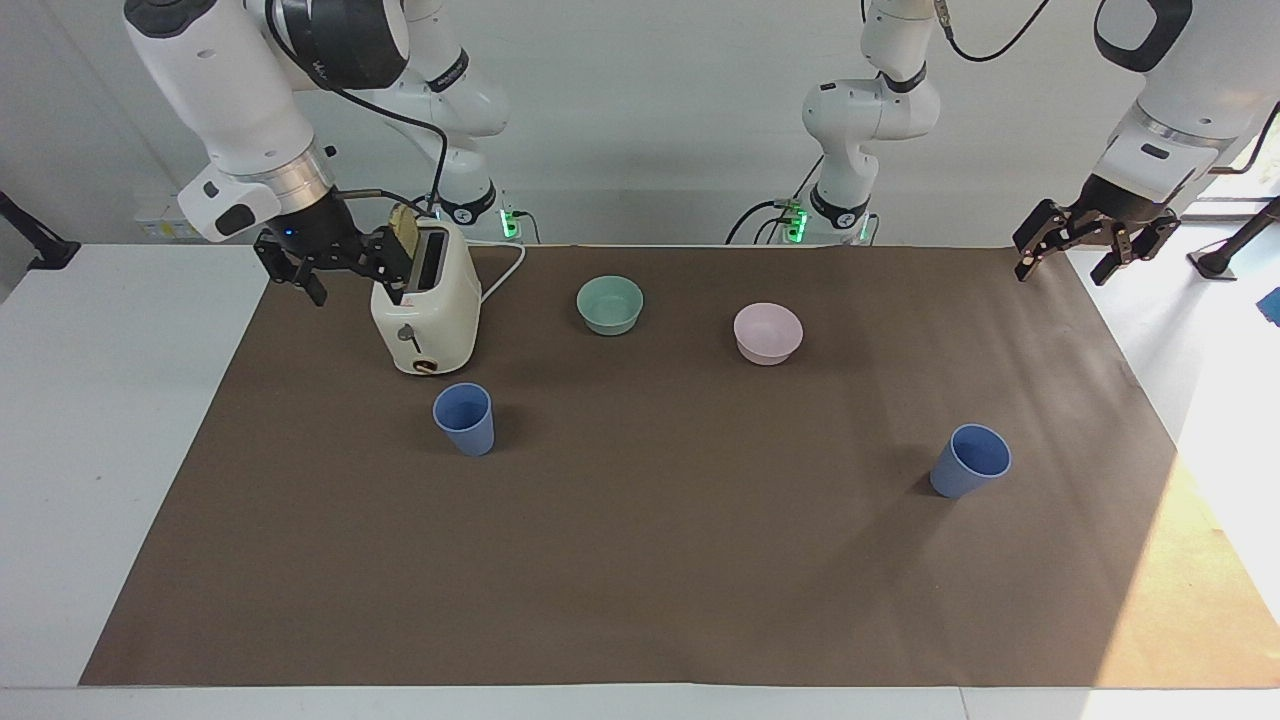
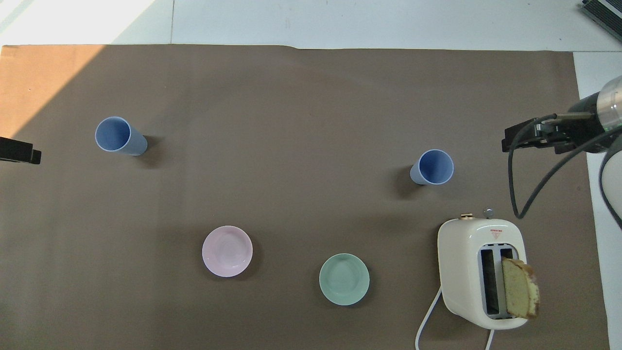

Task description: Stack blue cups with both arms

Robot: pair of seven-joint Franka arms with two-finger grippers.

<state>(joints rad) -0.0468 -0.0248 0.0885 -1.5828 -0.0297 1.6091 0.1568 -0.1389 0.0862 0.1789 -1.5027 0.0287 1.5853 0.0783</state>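
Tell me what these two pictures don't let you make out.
- Left gripper: overhead view's edge cuts off all but a tip.
- Right gripper: in the facing view, one side overlaps the toaster, so the gap between them is unclear.
- Toast: lower part hidden in the slot.
- Toaster's cord: cut off by overhead view's bottom edge.

Two blue cups are seen standing upright and well apart on the brown mat: one cup (image 1: 464, 419) just beside the toaster (image 1: 425, 312), the other cup (image 1: 970, 460) toward the left arm's end. The right end effector (image 1: 340, 272) is held open beside the toaster, the left end effector (image 1: 1068, 255) open over the mat's corner.
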